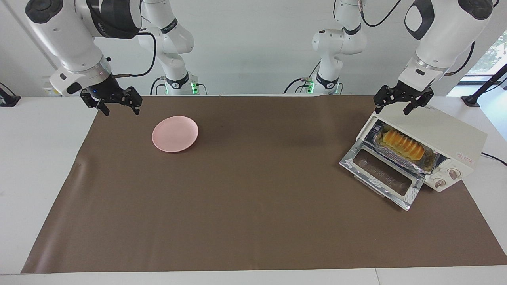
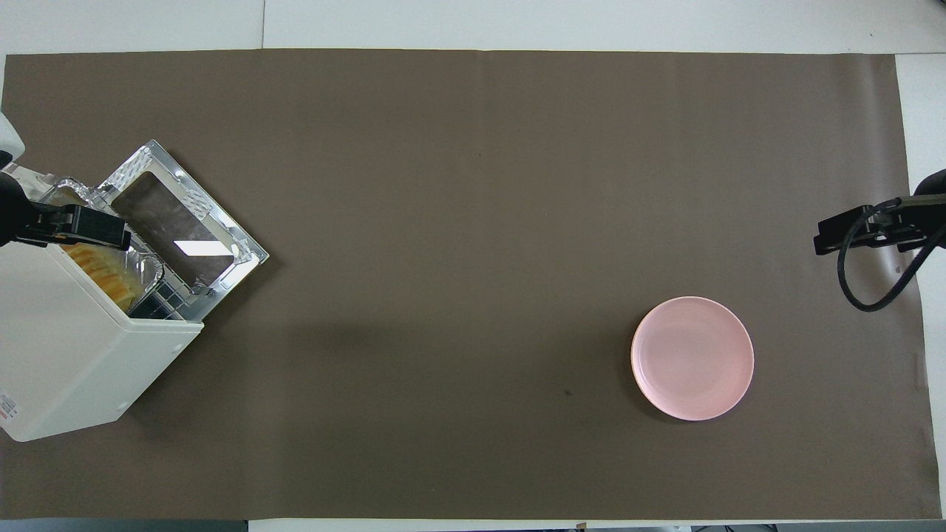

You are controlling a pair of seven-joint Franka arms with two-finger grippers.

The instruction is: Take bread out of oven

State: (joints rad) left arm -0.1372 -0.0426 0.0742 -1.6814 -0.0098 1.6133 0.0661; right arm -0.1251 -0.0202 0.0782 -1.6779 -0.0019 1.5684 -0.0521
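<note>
The oven (image 1: 447, 136) sits at the left arm's end of the table, turned at an angle on the brown mat (image 1: 253, 198), and its glass door (image 1: 382, 174) is dropped all the way down — flat out in front of the opening. Inside, the bread (image 1: 403, 145) lies in a crinkled foil tray (image 1: 429, 160) on the rack, golden and ridged, plain to see through the open front. In the overhead view only a sliver of the loaf (image 2: 103, 275) shows past the oven's top edge.

The left gripper (image 1: 401, 106) hangs in the air just above the oven's top corner, fingers spread apart and holding nothing; it is not touching the oven. Over at the other end, the right gripper (image 1: 119, 107) hovers above the mat's edge, its fingers spread wide as well — empty too.

A pink plate (image 1: 175, 133) rests on the mat toward the right arm's end of the table, well apart from the oven, with nothing on it. The right gripper is near it but up off the table.
</note>
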